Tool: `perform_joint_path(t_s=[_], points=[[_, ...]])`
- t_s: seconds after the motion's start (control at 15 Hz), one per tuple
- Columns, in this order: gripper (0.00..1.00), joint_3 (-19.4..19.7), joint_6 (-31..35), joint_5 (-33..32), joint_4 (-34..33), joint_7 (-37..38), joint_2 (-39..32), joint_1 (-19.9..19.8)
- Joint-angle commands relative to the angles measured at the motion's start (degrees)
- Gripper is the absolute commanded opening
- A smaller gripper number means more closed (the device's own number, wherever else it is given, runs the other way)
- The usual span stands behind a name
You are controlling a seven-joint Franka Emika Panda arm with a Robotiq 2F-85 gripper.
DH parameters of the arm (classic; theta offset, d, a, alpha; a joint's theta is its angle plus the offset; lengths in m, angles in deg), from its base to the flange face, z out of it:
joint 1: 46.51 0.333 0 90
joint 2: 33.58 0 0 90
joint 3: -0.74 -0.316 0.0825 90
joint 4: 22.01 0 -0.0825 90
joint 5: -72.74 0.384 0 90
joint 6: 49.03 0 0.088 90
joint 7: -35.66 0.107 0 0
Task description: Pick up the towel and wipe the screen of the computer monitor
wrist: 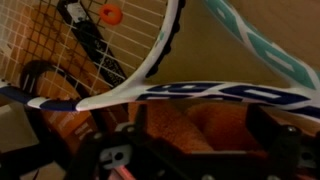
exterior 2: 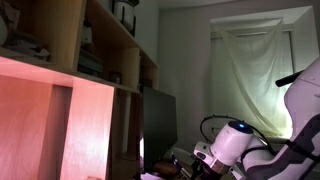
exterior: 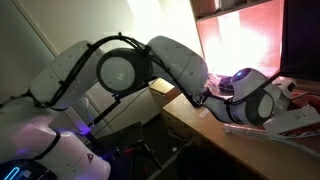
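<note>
From the wrist camera I see my gripper (wrist: 190,148) with its jaws spread wide and nothing in them. The dark fingers (wrist: 105,152) sit at the bottom of that view, one on each side. The large, soft, orange-red towel (wrist: 185,122) lies in folds between and just beyond them. I cannot tell whether the fingers touch the cloth yet.

Just past the hand, a white-and-blue tennis racket frame (wrist: 150,75) crosses over the towel and hides its far part. The racket's strings (wrist: 55,45) fan out up and to the left of the hand. They carry a small round orange dampener (wrist: 110,14). Another part of the same frame, teal and white (wrist: 265,48), runs across the upper right.

In an exterior view the white robot arm (exterior: 170,65) stretches low across the wooden desk (exterior: 195,122). The hand end is near the desk's far side. A bright, glowing, pale-orange panel (exterior: 245,35) stands behind the hand. The flat black computer monitor (exterior: 302,35) shows as a dark slab above it.

In an exterior view the computer monitor (exterior 2: 160,122) stands upright beside the arm's wrist (exterior 2: 232,145). Wooden shelving (exterior 2: 90,45) rises beyond it, and a pale curtain (exterior 2: 255,70) hangs behind the arm.
</note>
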Motion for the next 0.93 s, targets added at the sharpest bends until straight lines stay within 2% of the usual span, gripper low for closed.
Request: perform_joint_path(t_s=[0.0,0.27,0.53,0.87], points=[[1.00,0.20,-1.59,-1.64,-2.80,0.94,-0.63,0.08],[1.00,3.91,3.00,-3.41,-3.48,1.95,-1.13,2.34],[1.00,2.15,2.46,-5.84,-5.25,-0.28,-2.47,1.58],[1.00,-2.08,1.37,-9.76,-5.33,-5.57,-3.72,0.12]])
